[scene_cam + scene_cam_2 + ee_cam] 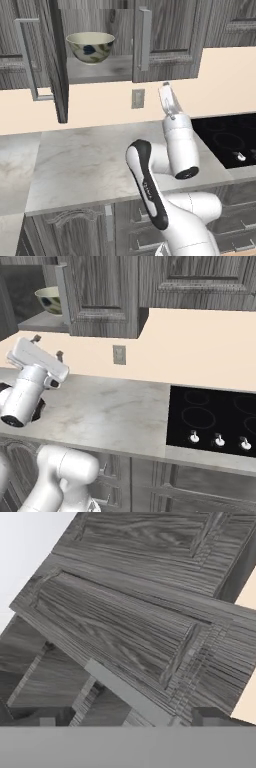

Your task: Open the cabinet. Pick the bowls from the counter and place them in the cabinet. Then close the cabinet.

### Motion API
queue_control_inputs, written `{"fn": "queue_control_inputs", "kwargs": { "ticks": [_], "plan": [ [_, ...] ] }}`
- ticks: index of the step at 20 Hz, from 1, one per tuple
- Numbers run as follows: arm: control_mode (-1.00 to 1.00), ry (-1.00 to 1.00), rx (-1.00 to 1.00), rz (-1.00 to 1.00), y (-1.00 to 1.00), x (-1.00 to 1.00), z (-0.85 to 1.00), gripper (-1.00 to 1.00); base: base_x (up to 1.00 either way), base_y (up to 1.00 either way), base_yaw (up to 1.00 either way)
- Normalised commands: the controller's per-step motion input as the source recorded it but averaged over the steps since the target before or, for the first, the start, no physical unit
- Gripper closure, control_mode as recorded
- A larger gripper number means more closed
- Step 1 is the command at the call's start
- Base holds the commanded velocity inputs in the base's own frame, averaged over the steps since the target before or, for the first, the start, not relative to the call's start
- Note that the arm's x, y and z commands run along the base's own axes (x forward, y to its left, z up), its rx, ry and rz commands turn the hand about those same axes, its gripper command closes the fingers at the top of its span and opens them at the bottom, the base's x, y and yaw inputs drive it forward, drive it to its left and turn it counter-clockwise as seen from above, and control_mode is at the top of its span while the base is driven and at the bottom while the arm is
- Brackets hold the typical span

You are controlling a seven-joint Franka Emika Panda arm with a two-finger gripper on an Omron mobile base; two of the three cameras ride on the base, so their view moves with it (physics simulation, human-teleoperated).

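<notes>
The cabinet [165,35] hangs above the counter [85,160]. Its left door [59,65] is swung open and its right door [100,296] is shut. A cream bowl with a blue-green floral outside [90,46] stands upright on the lower shelf; the right base view shows the bowl [49,300] too. My gripper [166,90] is open and empty, pointing up below the shut right door. From the right base view the gripper [47,346] hangs over the counter [110,411]. In the hand view the gripper [128,719] faces the door's bar handle [127,694].
A black cooktop [227,137] is set into the counter on the right, its knobs [218,440] along the front edge. A wall outlet [138,98] sits below the cabinet. The open door's handle [25,60] juts out at the left. Drawer fronts [70,230] run under the counter.
</notes>
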Motion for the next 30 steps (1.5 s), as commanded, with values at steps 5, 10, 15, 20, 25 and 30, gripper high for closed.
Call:
{"fn": "queue_control_inputs", "kwargs": {
  "ticks": [5, 10, 15, 20, 25, 30],
  "plan": [
    [-1.00, 0.00, -0.21, -0.11, 0.37, -0.49, 0.34, -1.00, 0.00, 0.00, 0.00],
    [-1.00, 0.04, -0.13, -0.13, 0.21, -0.47, 0.21, -1.00, 0.00, 0.00, 0.00],
    [-1.00, 0.11, -0.10, -0.11, 0.37, -0.33, 0.01, -1.00, 0.00, 0.00, 0.00],
    [-1.00, 0.18, -0.04, -0.10, 0.38, -0.29, 0.00, -1.00, 0.00, 0.00, 0.00],
    [-1.00, 0.17, -0.04, -0.09, 0.47, -0.30, 0.00, -1.00, 0.00, 0.00, 0.00],
    [-1.00, 0.09, -0.07, -0.09, 0.71, -0.33, 0.01, -1.00, 0.00, 0.00, 0.00]
  ]
}}
